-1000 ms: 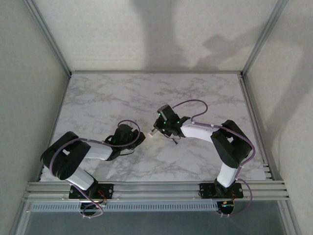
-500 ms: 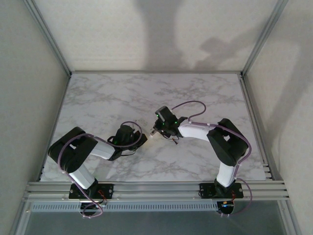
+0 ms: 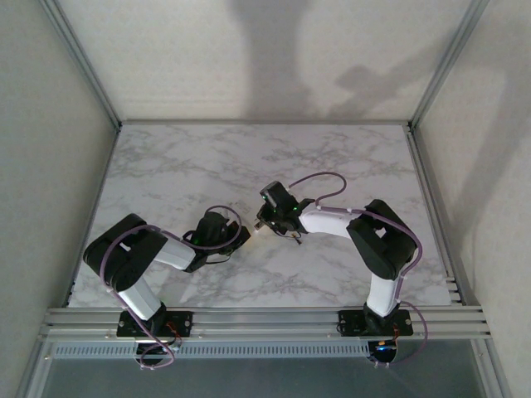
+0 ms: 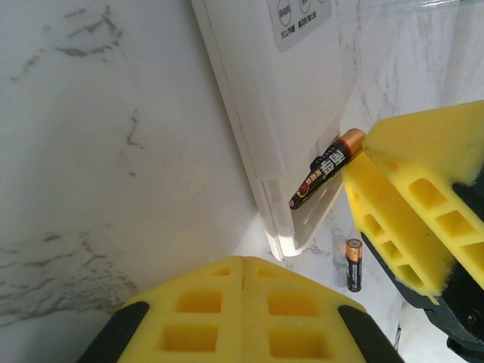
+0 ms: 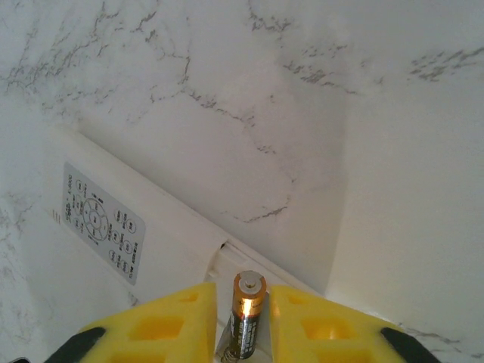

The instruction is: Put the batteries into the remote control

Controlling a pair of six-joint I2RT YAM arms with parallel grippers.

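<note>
The white remote control [image 4: 257,98] lies on the marble with its battery bay open at the near end. One battery [image 4: 321,170] sits slanted in that bay, copper end up. It stands between the yellow fingers [image 4: 416,197] of my right gripper [image 5: 242,291], which is open a little, with a narrow gap beside the battery [image 5: 248,314]. The remote's grey label [image 5: 102,223] faces up. A second battery [image 4: 353,265] lies loose on the table by the remote's end. My left gripper [image 4: 242,261] is shut and empty, its tips just short of the remote's end.
In the top view both grippers meet at mid-table, the left gripper [image 3: 238,235] and the right gripper [image 3: 260,224] almost tip to tip. Marble table [image 3: 348,157] runs bare behind them. Metal frame posts and walls close in the sides.
The right gripper has crept slightly left toward the left gripper and its jaws have loosened around the battery. The left arm's elbow has shifted right; its gripper stays shut.
</note>
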